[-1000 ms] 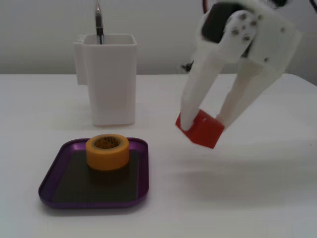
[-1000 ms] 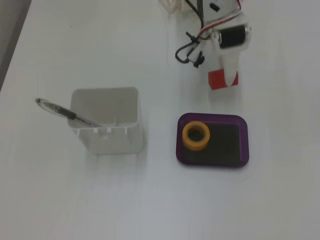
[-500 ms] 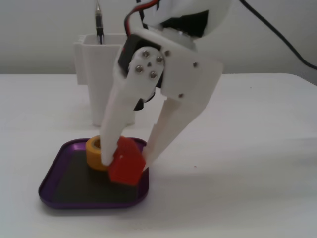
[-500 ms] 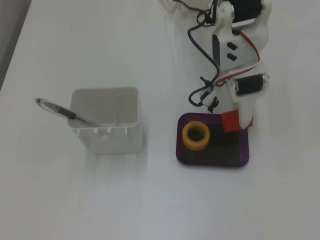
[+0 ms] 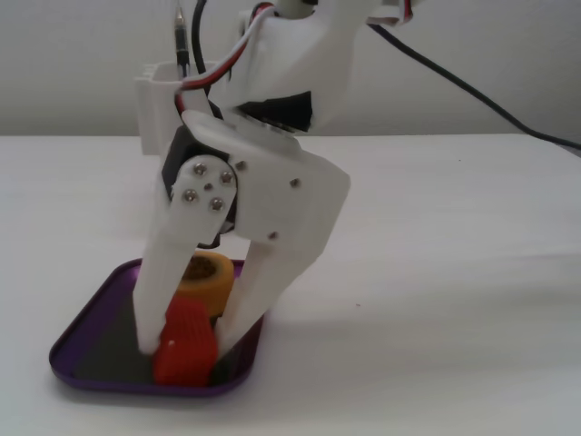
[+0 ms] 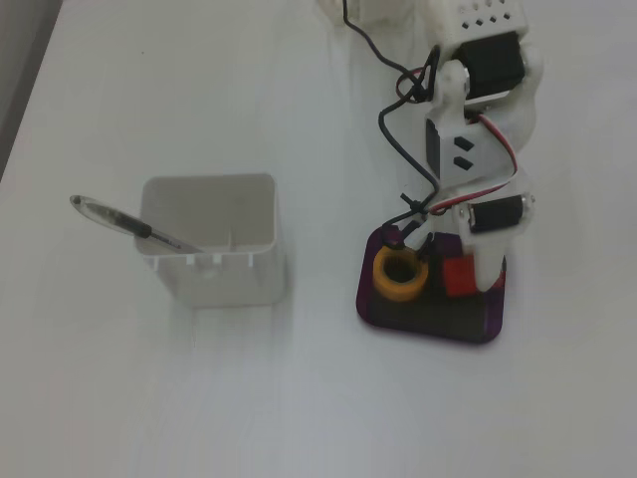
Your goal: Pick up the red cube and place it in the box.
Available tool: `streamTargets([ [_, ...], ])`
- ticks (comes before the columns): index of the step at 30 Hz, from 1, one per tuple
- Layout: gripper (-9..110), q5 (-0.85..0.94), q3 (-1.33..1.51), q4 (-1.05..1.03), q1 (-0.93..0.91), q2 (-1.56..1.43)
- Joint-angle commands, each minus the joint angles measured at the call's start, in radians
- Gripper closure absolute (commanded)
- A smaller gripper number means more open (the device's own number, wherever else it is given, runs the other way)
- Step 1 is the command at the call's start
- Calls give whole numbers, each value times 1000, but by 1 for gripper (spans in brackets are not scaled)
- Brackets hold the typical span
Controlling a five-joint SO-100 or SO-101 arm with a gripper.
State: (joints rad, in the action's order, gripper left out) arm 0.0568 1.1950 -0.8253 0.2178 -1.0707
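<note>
- On the white table (image 5: pixel 454 272), inside the box (image 5: pixel 91 304): the red cube (image 5: pixel 185 352), low at the tray's near edge in a fixed view (image 5: pixel 185 352), beside the right rim in a fixed view from above (image 6: pixel 459 276)
- Clamped between the two white fingers (image 5: pixel 163 291) of the gripper (image 5: pixel 186 350), one finger on each side of the red cube, both tips down at the level of the dark bottom
- Possibly touching the bottom already, possibly just above it; too close to tell from either fixed view
- Just behind the cube in the same tray: a yellow tape roll (image 5: pixel 207 277), lying flat, seen from above just left of the cube (image 6: pixel 401 276) and apparently not touching it
- Tilted slightly on the table as seen from above, the box (image 6: pixel 438 329) with its shiny purple rim partly hidden under the arm
- Well apart to the left in the view from above: a tall white container (image 6: pixel 214 249) with a pen (image 6: pixel 129 225) leaning out of it
- Behind the arm in the low fixed view, only the upper left corner of that container (image 5: pixel 154 100) showing
</note>
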Motion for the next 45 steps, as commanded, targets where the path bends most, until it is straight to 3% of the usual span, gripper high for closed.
streamTargets([
  [1,101,-5,-41,-21,-20,-5],
  [11,79,-8,-43,-210,-11,-35],
  [28,78,-9,-2,-528,21,-765],
  [31,78,-11,160,-601,-94,-876],
  [35,78,-9,472,-537,-229,-1031],
  [45,78,-11,1175,-276,-272,-1661],
])
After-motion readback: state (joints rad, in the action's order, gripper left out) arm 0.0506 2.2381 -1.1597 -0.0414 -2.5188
